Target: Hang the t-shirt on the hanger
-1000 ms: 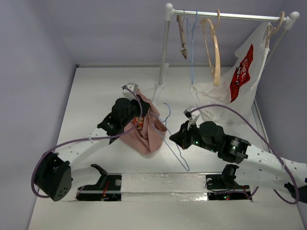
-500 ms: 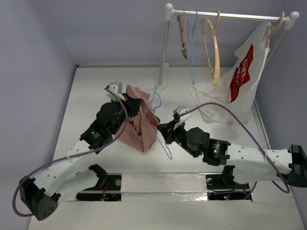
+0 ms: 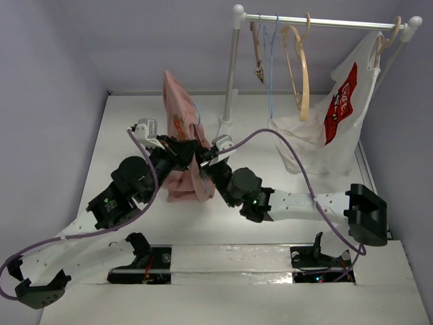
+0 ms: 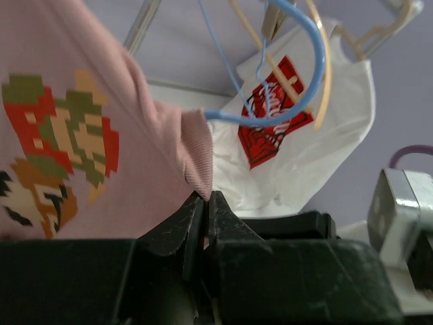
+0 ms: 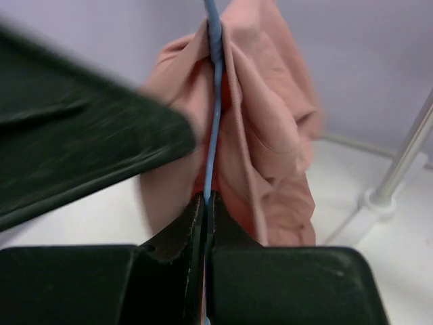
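Shirt point(image 3: 177, 108) hangs raised above the surface point(image 3: 128, 118), between both arms and near the rack point(image 3: 232, 68). We see the left fingers point(image 4: 195, 215) pinched together on its ribbed collar, and the right fingers point(image 5: 195, 220) clamped on the blue hanger point(image 5: 214, 115) wire that runs up against the cloth

Rack post point(image 3: 231, 74) close right of the raised t-shirt point(image 3: 177, 108), open table point(image 3: 128, 115) on its left
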